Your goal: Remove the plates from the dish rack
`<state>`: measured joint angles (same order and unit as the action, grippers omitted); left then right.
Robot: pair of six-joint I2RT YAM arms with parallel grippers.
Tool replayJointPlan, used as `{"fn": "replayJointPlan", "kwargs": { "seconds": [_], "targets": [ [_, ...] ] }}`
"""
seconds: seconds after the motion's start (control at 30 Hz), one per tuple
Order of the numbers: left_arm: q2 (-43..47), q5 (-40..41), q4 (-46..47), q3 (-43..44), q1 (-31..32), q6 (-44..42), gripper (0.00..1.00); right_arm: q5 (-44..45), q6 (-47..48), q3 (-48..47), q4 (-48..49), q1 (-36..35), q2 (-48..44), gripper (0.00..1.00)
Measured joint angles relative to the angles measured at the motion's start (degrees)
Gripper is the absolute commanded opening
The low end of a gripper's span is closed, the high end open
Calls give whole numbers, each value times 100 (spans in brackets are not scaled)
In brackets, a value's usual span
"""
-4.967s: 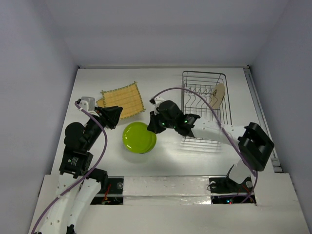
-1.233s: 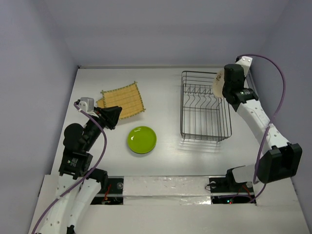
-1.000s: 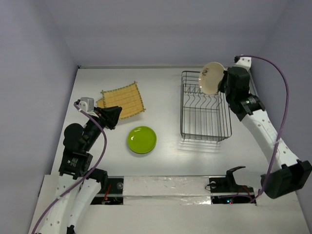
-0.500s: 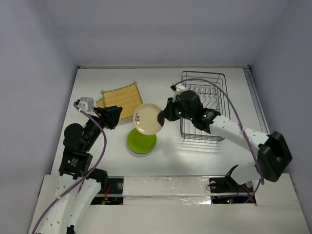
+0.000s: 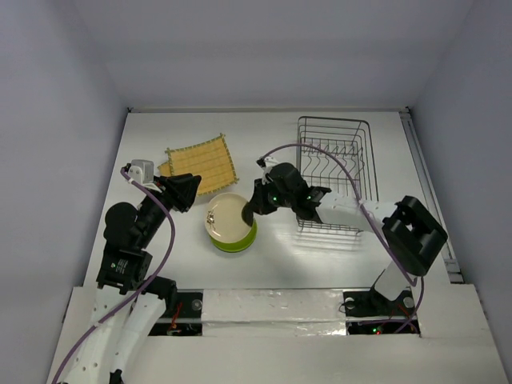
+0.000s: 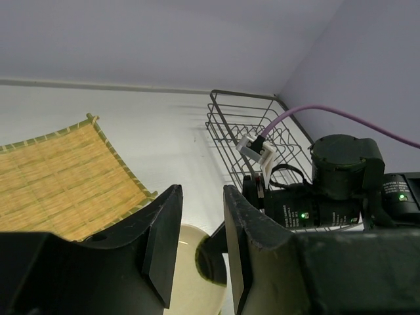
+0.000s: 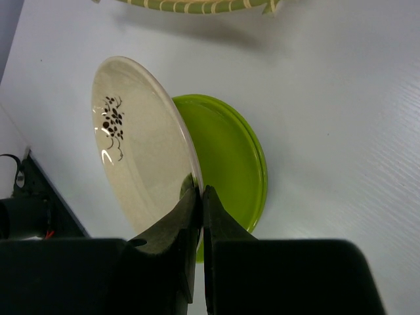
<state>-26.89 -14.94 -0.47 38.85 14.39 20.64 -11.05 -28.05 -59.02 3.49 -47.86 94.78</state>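
Note:
My right gripper is shut on the rim of the cream round plate, which has a dark patch, and holds it tilted just over the lime-green plates. In the right wrist view the fingertips pinch the cream plate over the green plates. The dark wire dish rack stands to the right with no plates showing in it. My left gripper is open and empty, held above the yellow woven mat.
The yellow mat also shows in the left wrist view, with the rack and the right arm behind. White walls close the table at the back and sides.
My right arm lifted the cream plate out of the rack, carried it left across the table and lowered it onto the green plates. The left arm has not moved.

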Motion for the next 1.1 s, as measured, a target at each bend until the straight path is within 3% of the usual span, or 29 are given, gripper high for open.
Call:
{"fn": "replayJointPlan", "kwargs": {
  "seconds": [0.13,0.33,0.43,0.47,0.73,0.8,0.83,1.0,1.1],
  "targets": [
    [0,0,0,0,0,0,29,-35,-81,118,149,-24,116,2],
    [0,0,0,0,0,0,29,-35,-153,269,199,-35,258,15],
    [0,0,0,0,0,0,29,2,-192,330,221,-37,254,26],
    [0,0,0,0,0,0,29,17,-197,350,219,-44,251,35],
    [0,0,0,0,0,0,29,203,-208,369,164,-66,190,63],
    [0,0,0,0,0,0,29,291,-195,369,103,-66,129,74],
    [0,0,0,0,0,0,29,343,-177,367,70,-66,92,86],
    [0,-2,2,0,0,0,30,758,-81,365,-227,-107,-229,87],
    [0,-2,2,0,0,0,35,1051,-20,365,-372,-138,-664,75]
  ]
}}
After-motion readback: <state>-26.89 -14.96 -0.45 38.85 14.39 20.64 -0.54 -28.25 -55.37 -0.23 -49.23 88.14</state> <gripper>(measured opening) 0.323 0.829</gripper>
